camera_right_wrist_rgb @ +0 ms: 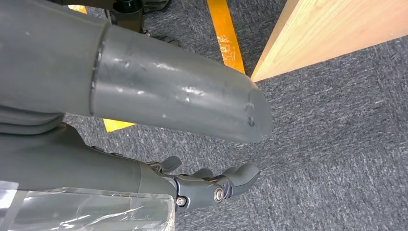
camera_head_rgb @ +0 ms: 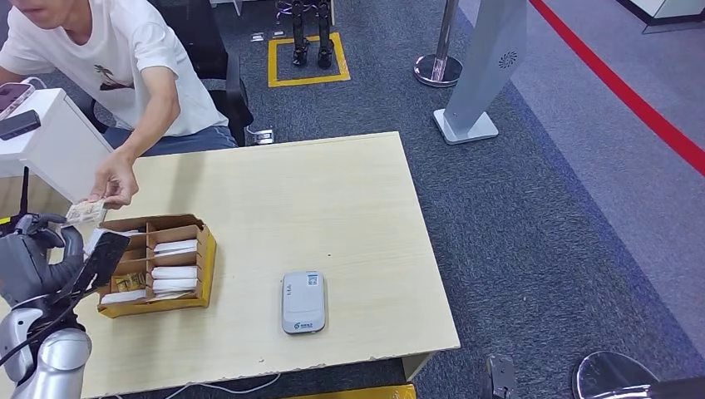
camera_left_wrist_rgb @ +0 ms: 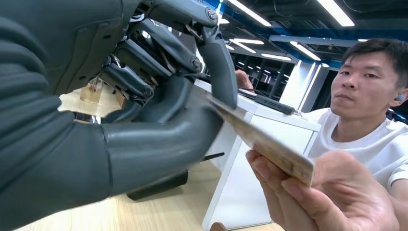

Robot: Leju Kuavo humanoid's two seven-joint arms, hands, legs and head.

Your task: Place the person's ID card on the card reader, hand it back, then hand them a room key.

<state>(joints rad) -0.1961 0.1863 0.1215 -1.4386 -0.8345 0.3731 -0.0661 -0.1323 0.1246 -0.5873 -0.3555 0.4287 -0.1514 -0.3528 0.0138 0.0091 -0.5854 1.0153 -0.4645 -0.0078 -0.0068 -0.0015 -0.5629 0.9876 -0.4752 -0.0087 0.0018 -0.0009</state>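
Left robot hand (camera_left_wrist_rgb: pixel 159 120) and the person's hand (camera_left_wrist_rgb: pixel 317 197) are both holding one ID card (camera_left_wrist_rgb: pixel 262 142) at the table's (camera_head_rgb: pixel 332 216) far left edge.
Risk is being judged from this shared grip: if the card is being released by the person before the thumb (camera_left_wrist_rgb: pixel 159 139) and dark fingers (camera_left_wrist_rgb: pixel 219 62) are pinching it firmly, it could be dropped onto the table or into the cardboard box (camera_head_rgb: pixel 158 266) just beside; a pull against a grip not yet loosened could bend or twist it. One table is being counted, one divided box of white key cards (camera_head_rgb: pixel 170 274) whose number cannot be told, one grey card reader (camera_head_rgb: pixel 303 301) lying well apart, and one ID card. The right robot hand (camera_right_wrist_rgb: pixel 211 185) is hanging over the carpet, fingers loosely curled, holding nothing.
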